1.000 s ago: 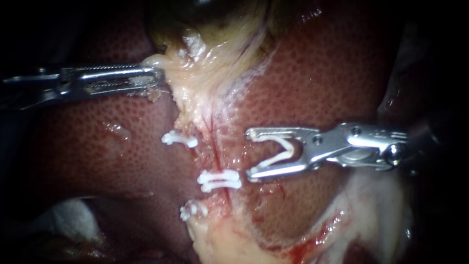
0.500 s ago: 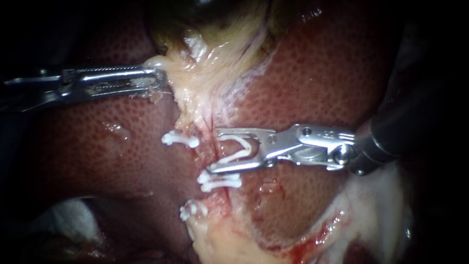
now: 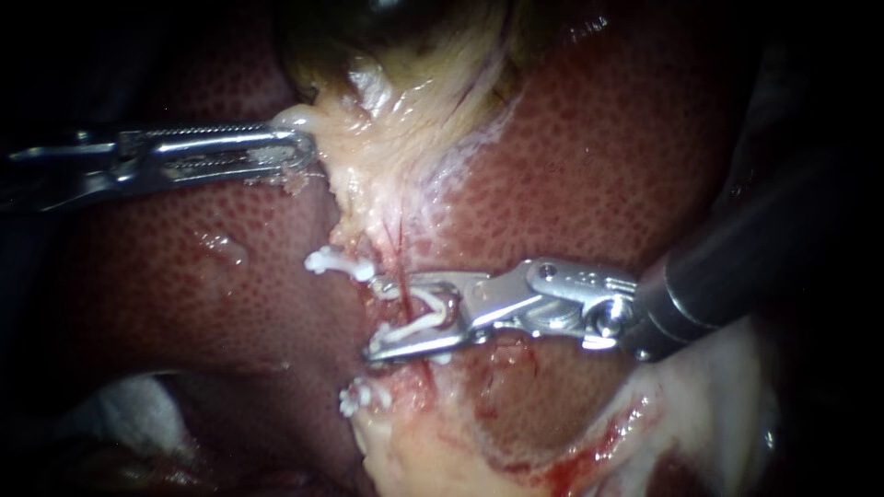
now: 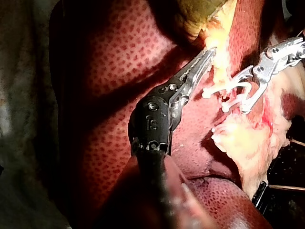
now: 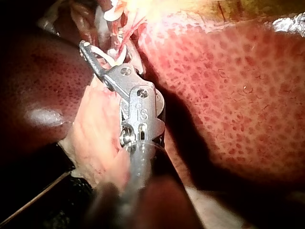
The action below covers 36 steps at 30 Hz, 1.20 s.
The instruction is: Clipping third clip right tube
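My right instrument (image 3: 371,320) comes in from the right, its jaws holding an open white clip (image 3: 425,311). The jaws straddle the thin red right tube (image 3: 402,250), one on each side of it, and still stand well apart. The right wrist view shows the same jaws (image 5: 102,47) with the clip (image 5: 106,56) in the tissue. One closed white clip (image 3: 339,265) sits just above the jaws and another (image 3: 364,396) below; two more, side by side, lie mostly hidden under the lower jaw. My left instrument (image 3: 299,152) is shut on pale tissue (image 3: 368,138) below the gallbladder (image 3: 405,37); its jaws (image 4: 208,53) also show in the left wrist view.
Mottled red liver (image 3: 599,156) lies on both sides of the pale strip. Whitish, blood-stained fatty tissue (image 3: 718,396) lies at the lower right. White gauze (image 3: 129,414) shows at the lower left.
My right instrument has moved left with its clip, from clear of the tube to straddling it, and now covers most of the middle pair of clips. The left instrument has kept its hold and place.
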### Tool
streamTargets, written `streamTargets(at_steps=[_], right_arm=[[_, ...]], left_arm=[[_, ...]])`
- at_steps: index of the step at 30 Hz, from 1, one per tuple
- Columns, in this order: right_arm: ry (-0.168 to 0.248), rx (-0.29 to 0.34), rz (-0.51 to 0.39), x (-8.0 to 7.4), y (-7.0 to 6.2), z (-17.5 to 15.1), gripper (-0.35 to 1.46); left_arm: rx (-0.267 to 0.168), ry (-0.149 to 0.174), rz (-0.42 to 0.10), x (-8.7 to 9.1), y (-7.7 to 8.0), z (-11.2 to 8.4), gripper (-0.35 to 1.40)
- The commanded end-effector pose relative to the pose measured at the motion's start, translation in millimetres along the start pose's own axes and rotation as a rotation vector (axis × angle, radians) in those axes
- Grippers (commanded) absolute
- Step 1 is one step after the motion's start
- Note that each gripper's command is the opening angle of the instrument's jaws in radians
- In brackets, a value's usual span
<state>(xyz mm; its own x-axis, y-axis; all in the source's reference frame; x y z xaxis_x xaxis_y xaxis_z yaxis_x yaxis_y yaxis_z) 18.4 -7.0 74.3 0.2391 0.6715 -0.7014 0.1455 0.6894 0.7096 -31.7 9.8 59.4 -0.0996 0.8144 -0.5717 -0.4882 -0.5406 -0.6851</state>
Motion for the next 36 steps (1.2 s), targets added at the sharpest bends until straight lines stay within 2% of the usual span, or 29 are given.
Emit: streamTargets(at_steps=[1, 7, 17, 23, 29, 32, 36], right_arm=[[0.012, 0.002, 0.004, 0.5, -0.1, -0.1, 0.5], [0.042, 0.011, 0.024, 2.1, -0.4, -0.6, 0.5], [0.042, 0.015, 0.048, 2.2, -0.3, -1.1, 0.45], [0.042, 0.019, 0.077, 1.9, 0.1, -2.0, 0.23], [0.042, 0.022, 0.084, 2.0, 0.2, -2.7, -0.09], [0.042, 0.024, 0.12, 1.9, 0.2, -2.8, -0.32], [0.042, 0.026, 0.165, 1.7, 0.0, -3.0, -0.35]], left_arm=[[-0.001, 0.0, 0.0, -0.1, -0.1, 0.0, -0.35], [-0.001, 0.0, 0.0, -0.1, -0.2, 0.0, -0.35], [-0.001, 0.0, 0.0, -0.1, -0.2, 0.1, -0.35], [-0.001, 0.0, -0.001, -0.1, -0.2, 0.1, -0.35], [-0.001, 0.0, 0.0, -0.1, -0.2, 0.1, -0.35], [-0.001, 0.0, 0.0, -0.1, -0.3, 0.1, -0.35], [-0.001, 0.0, 0.0, -0.2, -0.3, 0.1, -0.35]])
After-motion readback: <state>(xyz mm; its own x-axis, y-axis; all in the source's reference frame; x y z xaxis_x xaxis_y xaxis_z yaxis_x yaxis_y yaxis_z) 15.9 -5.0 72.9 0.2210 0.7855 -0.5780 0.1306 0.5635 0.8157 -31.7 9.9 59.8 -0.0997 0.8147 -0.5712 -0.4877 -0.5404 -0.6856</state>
